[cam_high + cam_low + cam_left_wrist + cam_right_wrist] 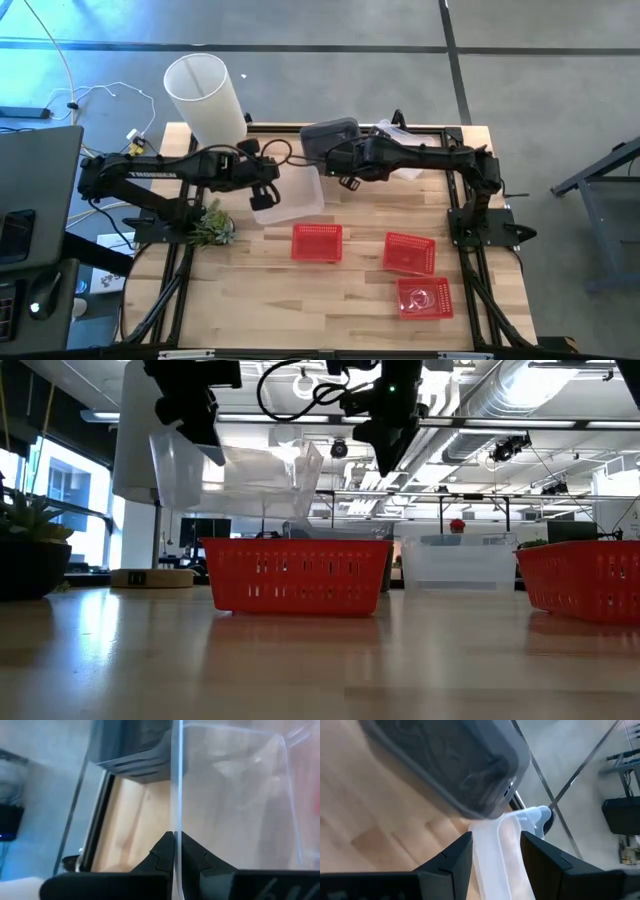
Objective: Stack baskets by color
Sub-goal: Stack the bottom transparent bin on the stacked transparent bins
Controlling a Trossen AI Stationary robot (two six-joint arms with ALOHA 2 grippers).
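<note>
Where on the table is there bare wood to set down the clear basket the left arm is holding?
The near strip in front of the red baskets and the near left corner beside the plant are bare wood. The far edge is crowded: lamp, dark grey basket, both arms. The left end effector is shut on the clear basket.

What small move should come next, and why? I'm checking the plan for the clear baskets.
Probably carry the lifted clear basket toward the clear baskets at the table's far edge and lower it in. The left end effector is shut on its wall and it hangs above the table in the low view. The right end effector stands part open in the air, clear of the far ones' rim, nothing lifted.
</note>
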